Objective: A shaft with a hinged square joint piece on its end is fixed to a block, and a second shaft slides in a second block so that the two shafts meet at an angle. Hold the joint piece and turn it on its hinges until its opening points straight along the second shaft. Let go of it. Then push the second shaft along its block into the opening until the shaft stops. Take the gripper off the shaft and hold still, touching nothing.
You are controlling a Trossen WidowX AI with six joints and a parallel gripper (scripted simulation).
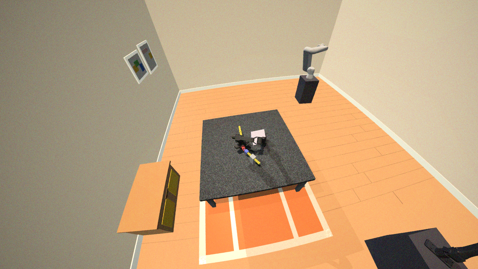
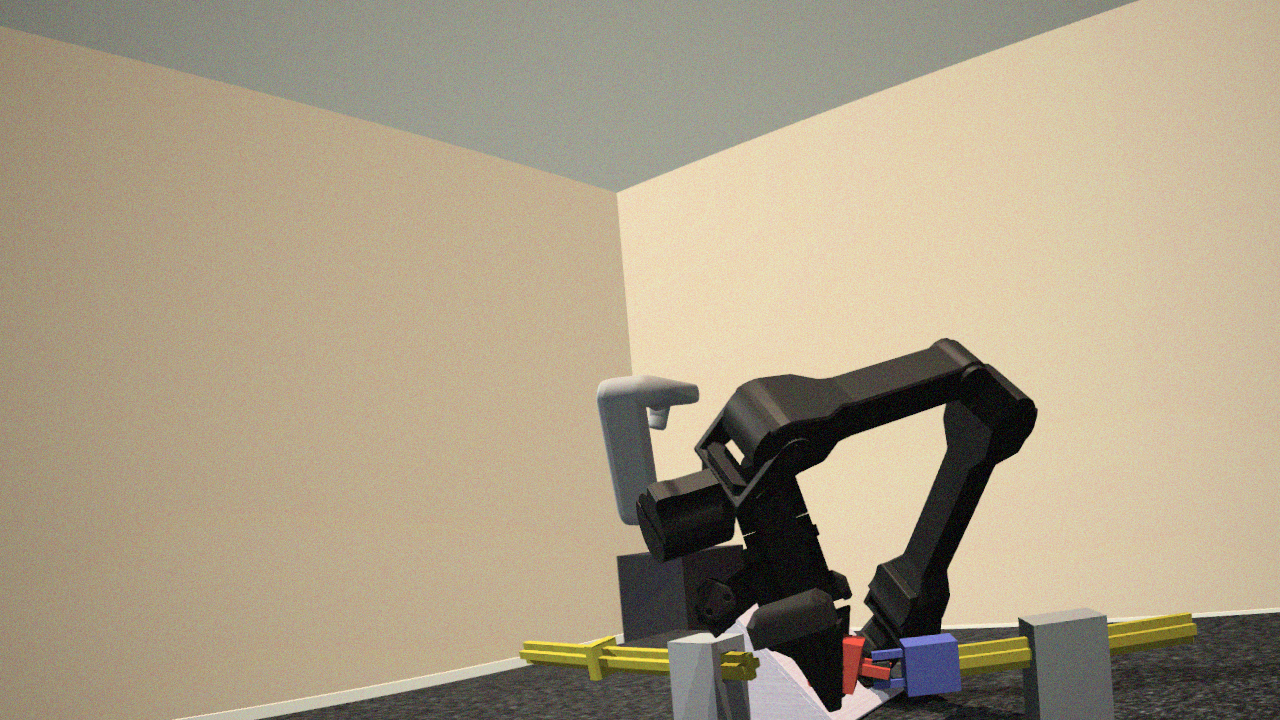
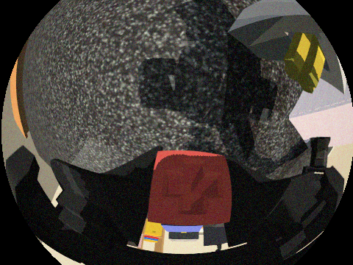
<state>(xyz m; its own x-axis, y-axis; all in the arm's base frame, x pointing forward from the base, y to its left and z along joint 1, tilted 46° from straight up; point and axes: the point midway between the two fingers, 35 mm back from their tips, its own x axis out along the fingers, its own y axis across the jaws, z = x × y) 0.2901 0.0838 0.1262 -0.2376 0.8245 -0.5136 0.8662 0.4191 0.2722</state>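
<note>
The red square joint piece sits on the end of the fixed yellow shaft. Behind it comes a blue hinge part, and the shaft runs through a grey block. My gripper is shut on the joint piece, low over the table. The second yellow shaft runs through its own grey block. Its near end stands short of the joint piece. The opening of the joint piece is hidden by my fingers.
The black arm's base stands on a white plate on the dark speckled table. A grey robot arm on a dark pedestal stands in the far corner. A wooden cabinet stands left of the table, and a dark box at the front right.
</note>
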